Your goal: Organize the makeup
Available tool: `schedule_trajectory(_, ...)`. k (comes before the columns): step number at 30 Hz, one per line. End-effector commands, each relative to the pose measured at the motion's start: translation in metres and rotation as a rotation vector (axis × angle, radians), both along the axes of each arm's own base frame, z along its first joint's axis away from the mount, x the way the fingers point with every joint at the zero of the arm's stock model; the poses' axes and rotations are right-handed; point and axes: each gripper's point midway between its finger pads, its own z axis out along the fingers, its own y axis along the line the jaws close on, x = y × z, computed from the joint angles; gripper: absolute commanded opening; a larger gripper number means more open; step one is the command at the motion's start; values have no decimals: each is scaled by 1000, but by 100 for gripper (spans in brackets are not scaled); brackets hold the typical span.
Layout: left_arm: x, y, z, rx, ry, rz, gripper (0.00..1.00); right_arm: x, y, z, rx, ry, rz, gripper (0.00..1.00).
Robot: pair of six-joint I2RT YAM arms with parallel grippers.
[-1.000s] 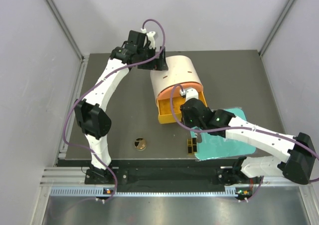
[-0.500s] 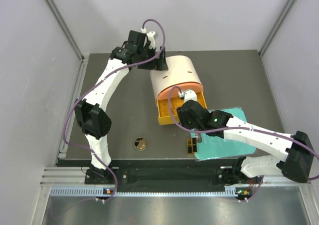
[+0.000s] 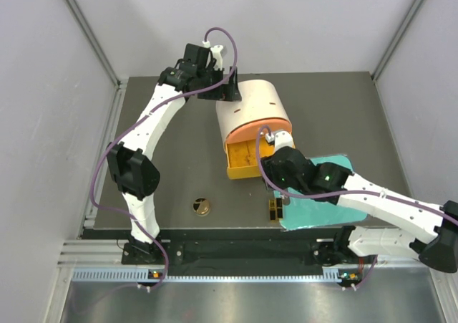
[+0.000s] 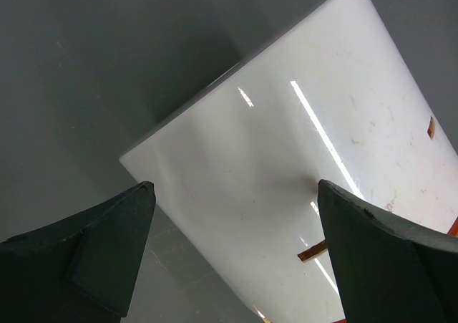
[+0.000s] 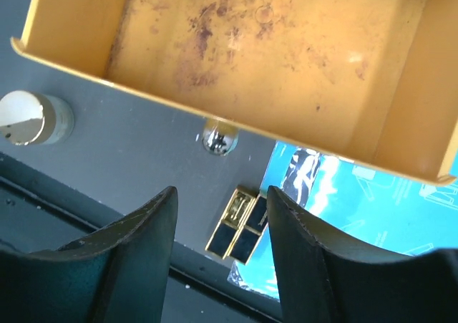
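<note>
A cream-and-orange cylindrical box (image 3: 254, 112) lies on the dark table with its orange drawer (image 3: 243, 158) pulled out. In the right wrist view the drawer (image 5: 272, 44) looks empty. The round gold-rimmed compact (image 3: 201, 207) sits near the front edge. The black-and-gold rectangular piece (image 3: 275, 208) lies beside the teal board (image 3: 322, 194). My right gripper (image 3: 276, 183) is open and empty above the drawer's front, and the piece (image 5: 243, 224) shows between its fingers (image 5: 220, 190). My left gripper (image 3: 227, 90) is open, with its jaws above the box's back left corner. The peach tubes are out of view.
The drawer's silver knob (image 5: 217, 138) points toward the near edge. The compact (image 5: 32, 119) shows at the left of the right wrist view. The teal board (image 5: 336, 194) lies under the drawer's right corner. Grey walls close in the left, right and back of the table.
My right gripper has drawn back a little toward the near right, away from the drawer. The left arm, box, compact and black-and-gold piece have not moved.
</note>
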Motion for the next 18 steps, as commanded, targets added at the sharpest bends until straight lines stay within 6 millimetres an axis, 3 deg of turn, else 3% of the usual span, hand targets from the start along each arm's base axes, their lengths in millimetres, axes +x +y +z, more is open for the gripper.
schedule_trajectory(1, -8, 10, -42, 108, 104, 10, 99, -17, -5, 0, 9, 17, 36, 53)
schedule_trajectory(8, -8, 11, -43, 109, 106, 10, 99, -46, -16, -21, -2, 72, 66, 57)
schedule_trajectory(9, -9, 10, -43, 106, 107, 9, 99, -50, -21, -31, -12, 84, 68, 57)
schedule_trajectory(18, -10, 9, -47, 110, 118, 4, 99, -54, -25, -72, -14, 134, 10, 60)
